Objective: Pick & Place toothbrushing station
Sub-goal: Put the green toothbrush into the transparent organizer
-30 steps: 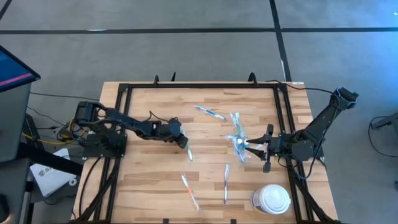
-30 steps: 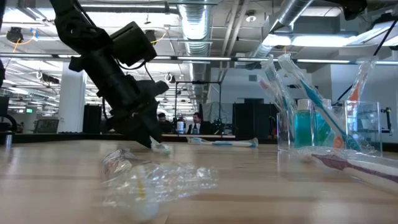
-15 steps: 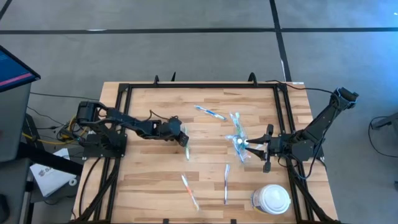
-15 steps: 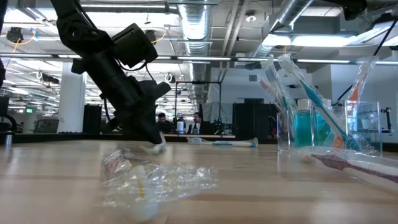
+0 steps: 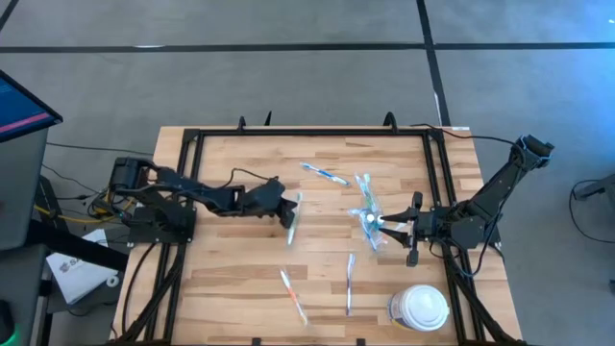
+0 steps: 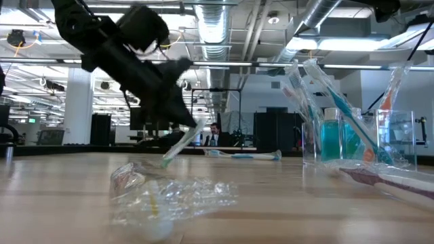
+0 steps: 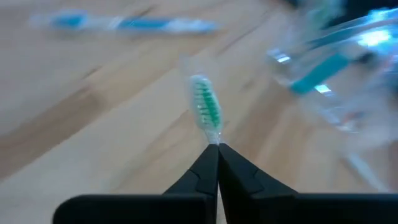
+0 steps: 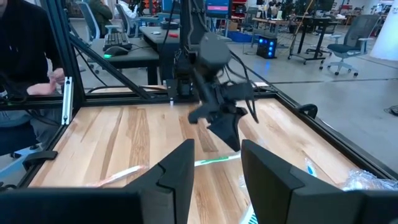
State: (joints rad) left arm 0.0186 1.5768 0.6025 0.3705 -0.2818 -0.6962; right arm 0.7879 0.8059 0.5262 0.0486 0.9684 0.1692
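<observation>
We are seeing left tool point(image 5: 285, 205) pinching green-bristled toothbrush point(image 5: 291, 213), gripping it clear of worktop point(image 5: 231, 279), left of centre. Right tool point(image 5: 415, 229) is waiting near right edge, fingers apart with nothing between them. Other toothbrushes are lying scattered.

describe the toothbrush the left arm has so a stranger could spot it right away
Start at the wooden table and follow the left arm to the left gripper, near the middle. The green-bristled toothbrush is pinched there, tilted off the wood, while the other brushes lie flat.
</observation>
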